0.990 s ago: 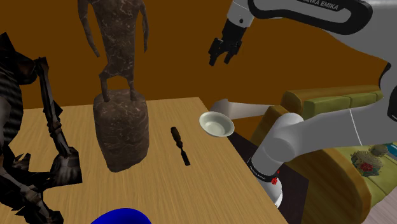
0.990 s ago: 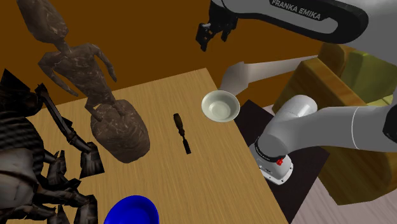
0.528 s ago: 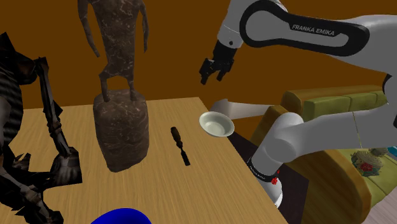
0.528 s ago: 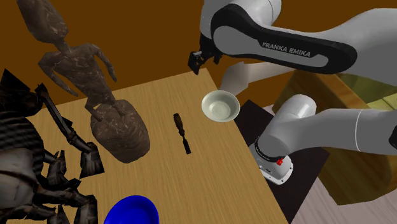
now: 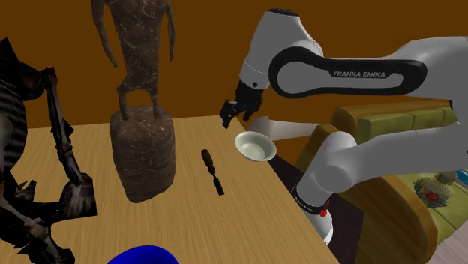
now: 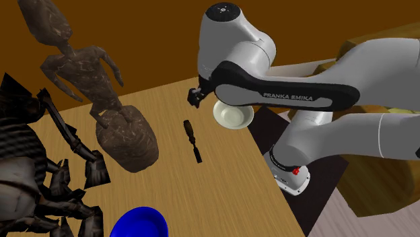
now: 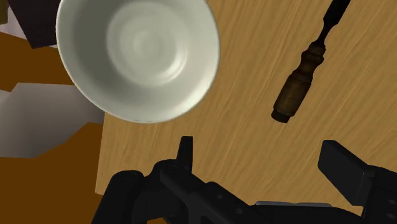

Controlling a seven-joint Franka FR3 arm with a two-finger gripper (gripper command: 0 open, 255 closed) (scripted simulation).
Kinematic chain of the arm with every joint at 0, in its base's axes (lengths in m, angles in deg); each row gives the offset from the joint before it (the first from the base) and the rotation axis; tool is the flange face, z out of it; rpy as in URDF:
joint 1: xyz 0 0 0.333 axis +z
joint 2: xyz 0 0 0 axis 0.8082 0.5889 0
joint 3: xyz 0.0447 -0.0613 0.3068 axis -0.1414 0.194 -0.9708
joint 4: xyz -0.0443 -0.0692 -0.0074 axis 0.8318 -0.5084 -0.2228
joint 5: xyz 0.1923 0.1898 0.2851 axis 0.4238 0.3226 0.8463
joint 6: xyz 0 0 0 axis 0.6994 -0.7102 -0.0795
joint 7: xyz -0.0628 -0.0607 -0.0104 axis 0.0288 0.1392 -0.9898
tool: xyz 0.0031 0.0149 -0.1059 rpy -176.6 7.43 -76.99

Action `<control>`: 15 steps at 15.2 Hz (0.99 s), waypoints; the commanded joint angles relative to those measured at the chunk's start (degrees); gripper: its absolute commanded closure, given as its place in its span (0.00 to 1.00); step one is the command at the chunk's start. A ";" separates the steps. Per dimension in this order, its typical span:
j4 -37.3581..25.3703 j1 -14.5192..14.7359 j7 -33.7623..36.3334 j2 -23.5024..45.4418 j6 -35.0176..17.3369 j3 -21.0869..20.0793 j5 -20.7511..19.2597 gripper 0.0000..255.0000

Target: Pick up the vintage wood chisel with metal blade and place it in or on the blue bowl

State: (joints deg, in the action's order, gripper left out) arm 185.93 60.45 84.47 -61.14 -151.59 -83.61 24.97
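The chisel (image 5: 211, 172) lies flat on the wooden table (image 5: 195, 225), dark brown handle and dark blade; it also shows as chisel (image 6: 192, 142) and chisel (image 7: 305, 67). My black gripper (image 5: 229, 115) hangs open above the table's far edge, past the chisel's handle end and apart from it; gripper (image 6: 194, 98), gripper (image 7: 261, 162). In the wrist view the fingers (image 7: 347, 168) stand wide apart with nothing between them. The blue bowl (image 5: 142, 256) sits at the table's near edge, cut by the frame; blue bowl (image 6: 138, 223).
A white bowl (image 5: 255, 145) rests at the table's corner beside the gripper. A tall brown statue (image 5: 141, 135) stands to the shoulder view's left of the chisel. A dark spiky figure (image 5: 34, 172) occupies the far left. A yellow-green sofa (image 5: 390, 127) lies behind the stand.
The arm has swung down and toward the shoulder view's left, bringing the open gripper from high above the white bowl to just above the table's far edge near the chisel.
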 commanded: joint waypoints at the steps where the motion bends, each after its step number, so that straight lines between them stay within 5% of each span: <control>1: 1.97 1.00 2.37 1.17 -3.16 -2.54 1.58 0.00; 10: 6.08 4.56 13.55 10.68 -16.88 -15.11 7.63 0.00; 15: 7.54 4.01 14.43 14.19 -21.86 -17.09 7.91 0.00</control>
State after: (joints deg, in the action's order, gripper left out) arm 192.99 64.52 98.83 -47.50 -172.37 -100.41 32.79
